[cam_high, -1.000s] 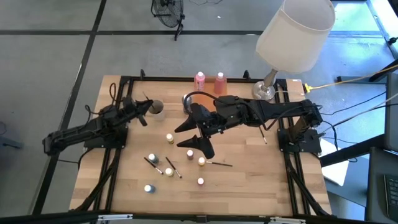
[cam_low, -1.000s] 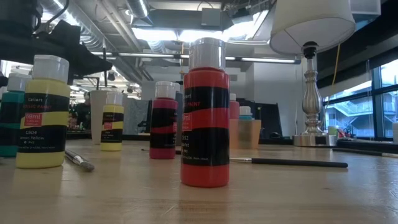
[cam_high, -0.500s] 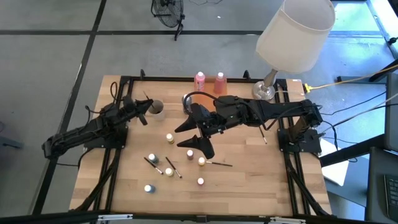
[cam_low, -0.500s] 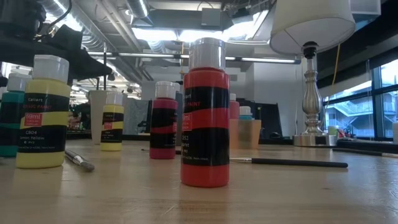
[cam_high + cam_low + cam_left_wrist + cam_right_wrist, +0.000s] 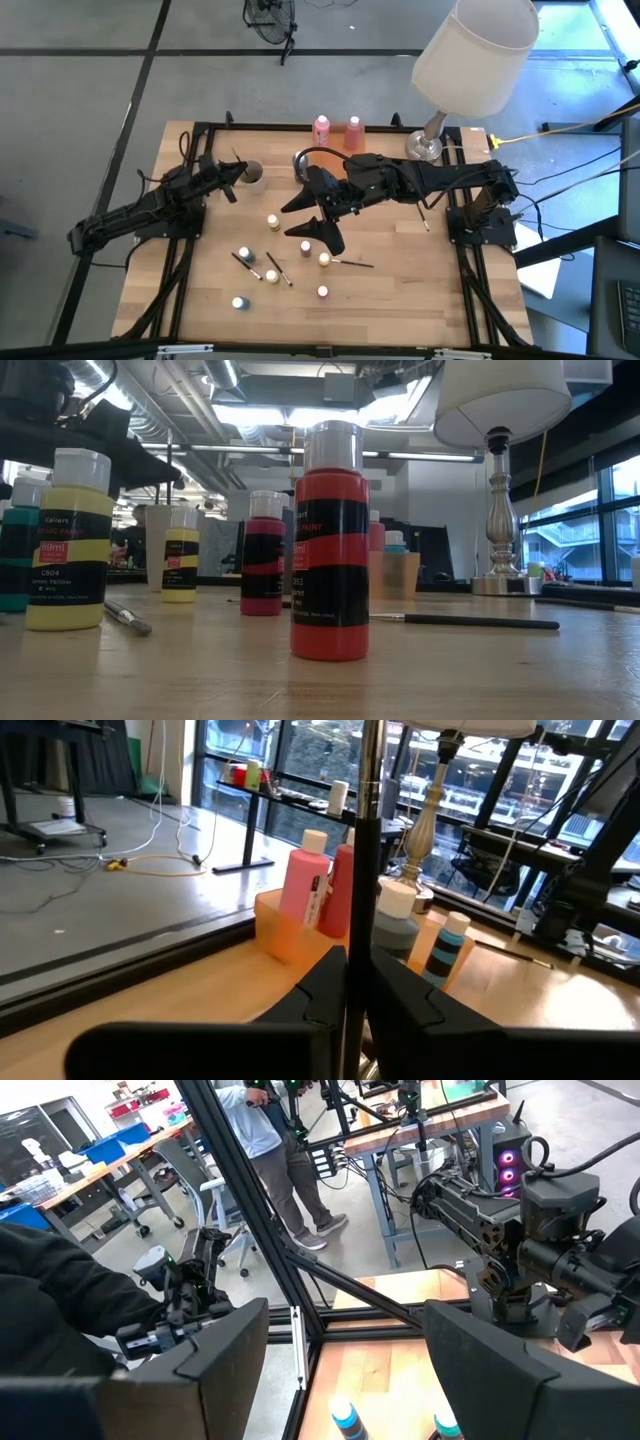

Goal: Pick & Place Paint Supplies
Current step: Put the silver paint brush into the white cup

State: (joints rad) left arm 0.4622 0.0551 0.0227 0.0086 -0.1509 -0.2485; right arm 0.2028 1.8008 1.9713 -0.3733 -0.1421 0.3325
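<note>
The left gripper (image 5: 229,178) pinches a thin brush (image 5: 362,870) by the cup (image 5: 252,175); the right gripper (image 5: 305,218) hangs open; most small bottles (image 5: 272,221) stand on the table (image 5: 400,270), so much seems left.

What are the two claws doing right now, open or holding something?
Left claw: closed on a thin brush, near the cup.
Right claw: open, empty, above the small bottles.
</note>
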